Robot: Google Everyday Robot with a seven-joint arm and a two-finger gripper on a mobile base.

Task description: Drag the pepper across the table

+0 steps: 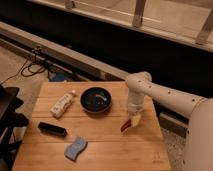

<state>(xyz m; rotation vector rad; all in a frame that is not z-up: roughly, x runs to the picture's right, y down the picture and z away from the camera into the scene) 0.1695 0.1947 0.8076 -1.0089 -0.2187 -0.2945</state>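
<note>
Dark-red pepper on wood table looks light, glossy, prob. slippery; gripper at its upper end, pincer state can't tell.

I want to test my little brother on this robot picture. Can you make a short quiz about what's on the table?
1. True or false: the pepper lies right at the gripper, on the right side of the table.
2. Which thing sits nearest the front edge of the table? A) the bowl B) the blue sponge C) the white bottle
3. Fill in: the black block lies between the white bottle and the ____.

Key: 1 true. 2 B. 3 blue sponge.
</note>
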